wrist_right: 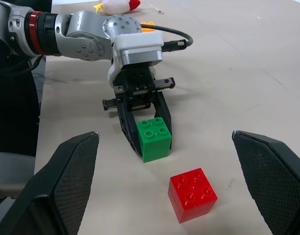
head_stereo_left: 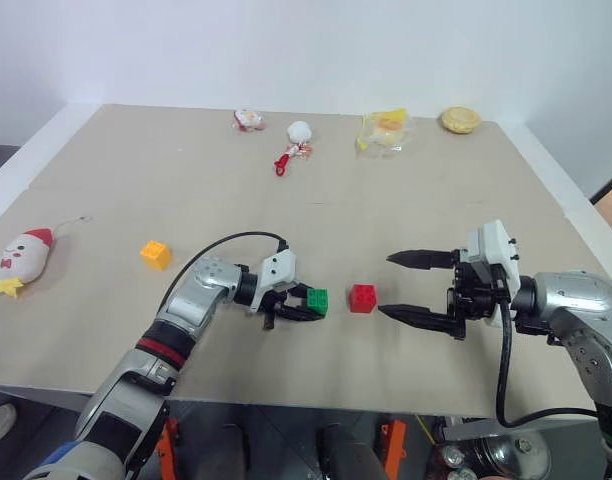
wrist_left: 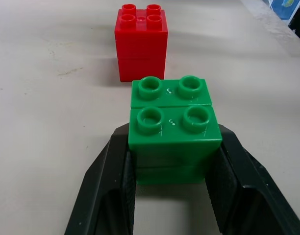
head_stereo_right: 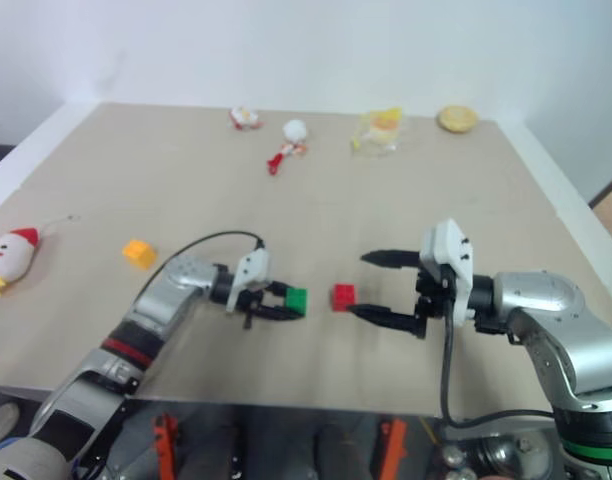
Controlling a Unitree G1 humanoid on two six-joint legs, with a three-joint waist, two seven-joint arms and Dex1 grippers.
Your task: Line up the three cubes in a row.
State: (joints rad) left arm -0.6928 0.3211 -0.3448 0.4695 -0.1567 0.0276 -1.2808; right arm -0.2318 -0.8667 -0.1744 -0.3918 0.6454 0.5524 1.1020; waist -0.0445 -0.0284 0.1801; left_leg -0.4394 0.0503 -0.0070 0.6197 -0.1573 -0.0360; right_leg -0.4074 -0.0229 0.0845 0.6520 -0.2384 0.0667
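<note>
My left gripper (head_stereo_left: 311, 303) is shut on the green cube (head_stereo_left: 317, 299), one black finger (wrist_left: 106, 191) on each side of it, studs up, low over the table near the front edge. The red cube (head_stereo_left: 363, 298) stands on the table a short gap to the right of the green cube (wrist_right: 154, 138), apart from it. The yellow-orange cube (head_stereo_left: 156, 254) sits alone further left. My right gripper (head_stereo_left: 386, 285) hangs wide open just right of the red cube (wrist_right: 192, 194), pointing left at it, with nothing between its fingers.
A white plush toy (head_stereo_left: 21, 258) lies at the left edge. At the back are two small white-and-red trinkets (head_stereo_left: 248, 120) (head_stereo_left: 298, 135), a yellow item in clear wrap (head_stereo_left: 386, 130) and a round tan item (head_stereo_left: 460, 120). The table's front edge (head_stereo_left: 286, 395) is close below the grippers.
</note>
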